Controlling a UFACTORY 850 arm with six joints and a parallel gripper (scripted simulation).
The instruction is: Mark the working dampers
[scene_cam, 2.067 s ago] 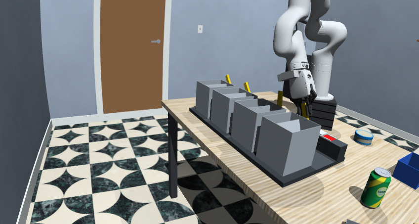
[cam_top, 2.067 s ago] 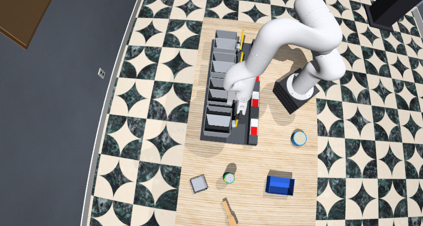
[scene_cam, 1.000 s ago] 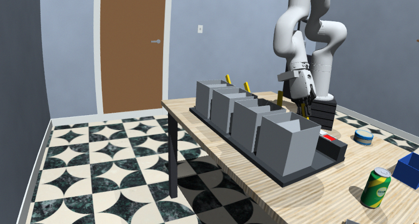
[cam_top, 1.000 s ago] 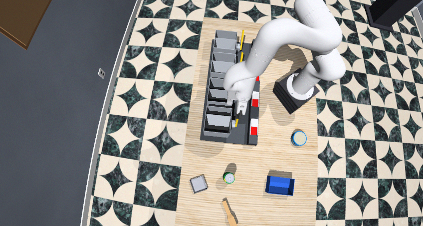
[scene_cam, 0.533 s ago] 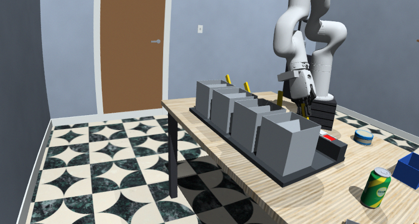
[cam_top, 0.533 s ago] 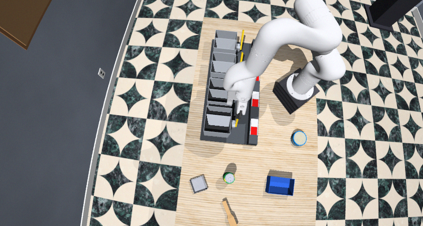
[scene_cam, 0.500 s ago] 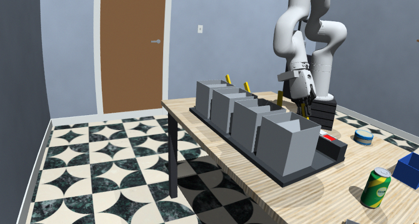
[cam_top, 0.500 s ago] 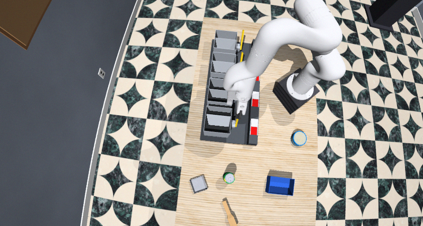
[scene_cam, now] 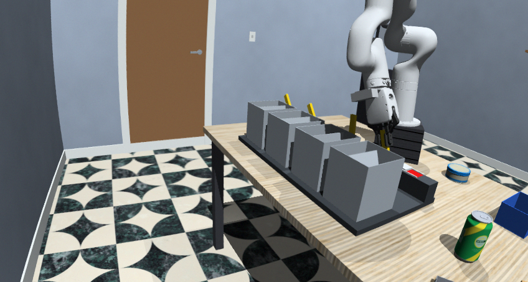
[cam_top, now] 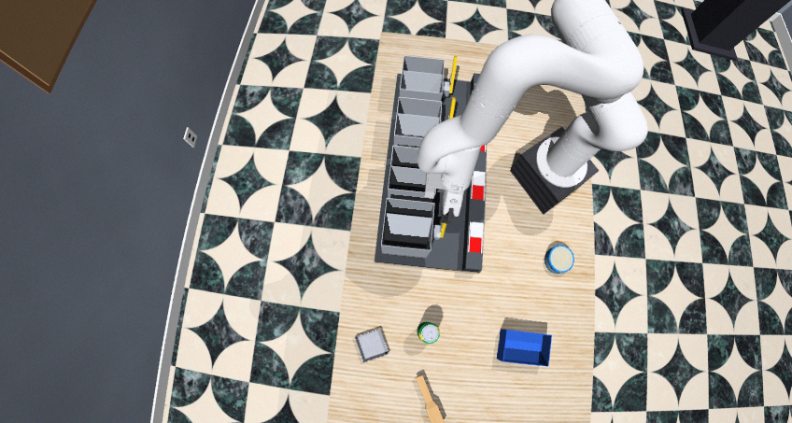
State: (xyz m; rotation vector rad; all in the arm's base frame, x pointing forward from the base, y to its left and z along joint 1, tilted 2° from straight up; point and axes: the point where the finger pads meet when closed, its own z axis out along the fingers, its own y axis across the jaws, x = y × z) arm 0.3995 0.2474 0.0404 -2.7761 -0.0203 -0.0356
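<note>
Four grey box dampers stand in a row on a dark base [cam_top: 417, 163]. The nearest one [scene_cam: 361, 179] also shows in the top view [cam_top: 408, 227]. Each has a yellow lever on the arm's side, such as the far one [scene_cam: 287, 99]. My gripper [scene_cam: 385, 134] points down beside the nearest damper, also seen from above [cam_top: 451, 210], and is shut on that damper's yellow lever [cam_top: 443, 230]. The slider rail [cam_top: 476, 196] lies beyond the levers. Its visible sliders show red and white [cam_top: 475, 237], with a red patch in the side view [scene_cam: 414, 173]. My arm hides the far sliders.
A blue-rimmed round tin [cam_top: 558, 258], a green can [cam_top: 428, 332], a blue bin [cam_top: 524, 347], a grey square chip [cam_top: 372, 343] and a wooden piece [cam_top: 430, 400] lie on the table's near half. My black base [cam_top: 554, 169] stands right of the rail.
</note>
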